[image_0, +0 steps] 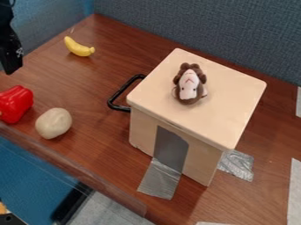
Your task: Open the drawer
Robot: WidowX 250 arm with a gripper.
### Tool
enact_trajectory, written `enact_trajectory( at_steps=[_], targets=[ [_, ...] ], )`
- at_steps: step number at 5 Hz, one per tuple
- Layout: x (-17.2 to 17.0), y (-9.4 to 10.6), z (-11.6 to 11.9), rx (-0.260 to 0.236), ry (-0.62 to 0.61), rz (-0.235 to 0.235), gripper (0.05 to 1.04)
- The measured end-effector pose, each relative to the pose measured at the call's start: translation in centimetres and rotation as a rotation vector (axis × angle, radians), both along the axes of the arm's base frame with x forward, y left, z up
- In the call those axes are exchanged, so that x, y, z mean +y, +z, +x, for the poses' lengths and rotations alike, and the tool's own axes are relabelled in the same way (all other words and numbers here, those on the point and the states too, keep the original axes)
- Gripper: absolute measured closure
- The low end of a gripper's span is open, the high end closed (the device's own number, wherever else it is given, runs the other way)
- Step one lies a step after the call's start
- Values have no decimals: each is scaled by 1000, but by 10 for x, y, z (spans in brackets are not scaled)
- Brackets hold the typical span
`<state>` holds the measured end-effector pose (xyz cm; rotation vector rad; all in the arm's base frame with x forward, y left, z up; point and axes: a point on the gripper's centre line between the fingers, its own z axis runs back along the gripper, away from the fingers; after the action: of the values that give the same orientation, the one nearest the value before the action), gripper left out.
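Black two-finger gripper (10,62) at view's upper L; can't tell if open/closed. Drawer's black U-shaped handle (122,90) juts from L side of pale wooden box (220,105). Best: grip mid-bar, pull straight out, slow, w/o dragging box.

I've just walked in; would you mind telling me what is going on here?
The robot is meant to open the drawer of the pale box, and it looks shut. Nothing grips the black handle; the claw is at the upper left, away from it. A plush toy lies on top of the box.
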<state>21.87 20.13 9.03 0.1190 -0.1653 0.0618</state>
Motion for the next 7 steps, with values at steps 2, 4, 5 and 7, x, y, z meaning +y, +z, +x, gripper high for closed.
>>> enact_trajectory(
  at_steps=[2, 4, 5, 7],
  targets=[
    [-44, -18, 25, 39, -18, -108, 83],
    [-113, -19, 77, 17, -132, -153, 83],
    [-137, -31, 94, 55, -157, -183, 83],
    [-148, -61, 113, 105, -164, -169, 136]
  ],
)
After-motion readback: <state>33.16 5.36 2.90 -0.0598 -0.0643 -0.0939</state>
